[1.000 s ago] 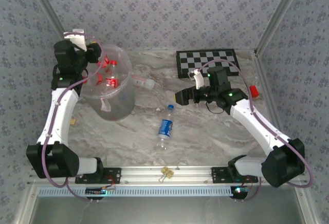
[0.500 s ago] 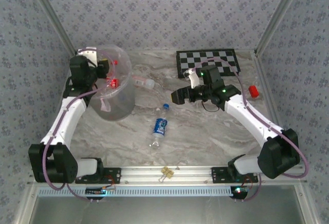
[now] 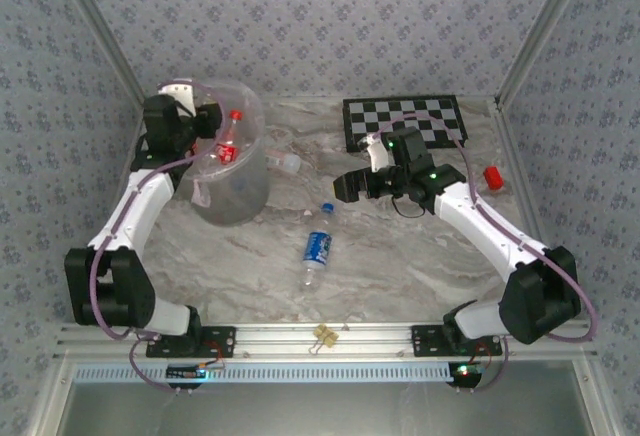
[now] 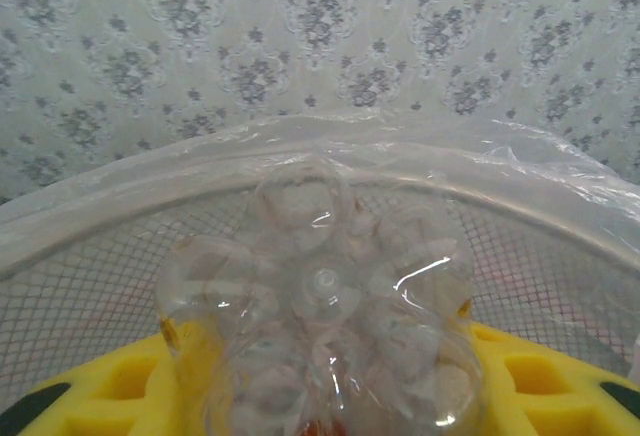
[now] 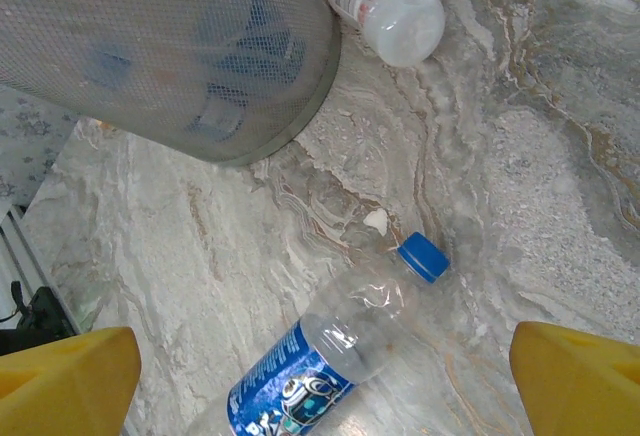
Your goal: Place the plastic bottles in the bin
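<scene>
Though its cap and label are cut off in the left wrist view, a clear bottle (image 4: 320,296) sits clenched in the left pincer (image 3: 213,128) over the bin (image 3: 240,186). The released right pincer (image 3: 345,186) hangs above a blue-label bottle (image 3: 317,249) lying on the table (image 3: 400,256). The left arm has swung further over the bin's rim.

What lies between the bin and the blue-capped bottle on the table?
Bare table with one tiny white speck separates bin and blue-capped bottle in the right wrist view; the white-capped bottle lies off that line.
</scene>
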You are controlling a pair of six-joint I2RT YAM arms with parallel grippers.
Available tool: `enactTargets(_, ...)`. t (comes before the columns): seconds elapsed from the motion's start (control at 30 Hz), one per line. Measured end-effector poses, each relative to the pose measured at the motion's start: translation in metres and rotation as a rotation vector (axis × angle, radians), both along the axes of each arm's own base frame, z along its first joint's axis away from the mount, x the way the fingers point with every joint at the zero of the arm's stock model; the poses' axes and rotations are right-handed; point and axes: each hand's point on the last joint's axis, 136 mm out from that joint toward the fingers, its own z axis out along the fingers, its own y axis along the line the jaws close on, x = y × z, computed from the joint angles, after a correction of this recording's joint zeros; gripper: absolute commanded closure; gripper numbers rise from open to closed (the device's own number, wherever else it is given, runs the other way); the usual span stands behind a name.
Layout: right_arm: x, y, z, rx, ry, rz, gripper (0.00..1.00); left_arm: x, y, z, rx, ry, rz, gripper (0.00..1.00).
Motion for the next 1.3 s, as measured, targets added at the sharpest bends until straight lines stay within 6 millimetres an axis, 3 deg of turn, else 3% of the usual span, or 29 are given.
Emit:
enactTargets(0.1,0.001,-0.001,0.0,-0.004,-0.001,-0.009,0.03,-0.001,-0.018,0.001,0.003,0.03,-0.039,0.99)
enactTargets(0.2,0.002,-0.003,-0.002,-0.012,0.0,-0.02,0.03,-0.003,-0.032,0.002,0.009,0.067,-0.067,0.79)
enactTargets(0.3,0.003,-0.004,-0.002,-0.017,0.0,-0.026,0.03,-0.008,-0.034,0.005,0.027,0.104,-0.072,0.59)
enactTargets(0.43,0.005,-0.006,-0.004,-0.022,0.003,-0.034,0.03,-0.016,-0.032,0.021,0.064,0.142,-0.074,0.24)
enactTargets(0.57,0.006,-0.006,-0.009,-0.027,0.015,-0.035,0.03,-0.022,-0.032,0.053,0.091,0.122,-0.085,0.17)
enactTargets(0.6,0.007,-0.006,-0.01,-0.028,0.017,-0.035,0.03,-0.023,-0.032,0.061,0.091,0.11,-0.086,0.18)
enactTargets(0.73,0.007,-0.006,-0.012,-0.032,0.024,-0.035,0.03,-0.025,-0.032,0.092,0.076,0.048,-0.084,0.52)
enactTargets(0.9,0.008,-0.006,-0.011,-0.034,0.026,-0.036,0.03,-0.022,-0.031,0.104,0.056,0.026,-0.07,0.83)
enactTargets(1.0,0.008,-0.006,-0.011,-0.036,0.027,-0.038,0.03,-0.017,-0.032,0.095,0.056,0.048,-0.058,0.92)
enactTargets(1.17,0.008,-0.006,-0.011,-0.039,0.031,-0.039,0.03,-0.009,-0.033,0.04,0.081,0.141,-0.042,1.0)
enactTargets(1.3,0.008,-0.007,-0.012,-0.043,0.032,-0.041,0.03,-0.004,-0.033,0.037,0.07,0.092,-0.031,1.0)
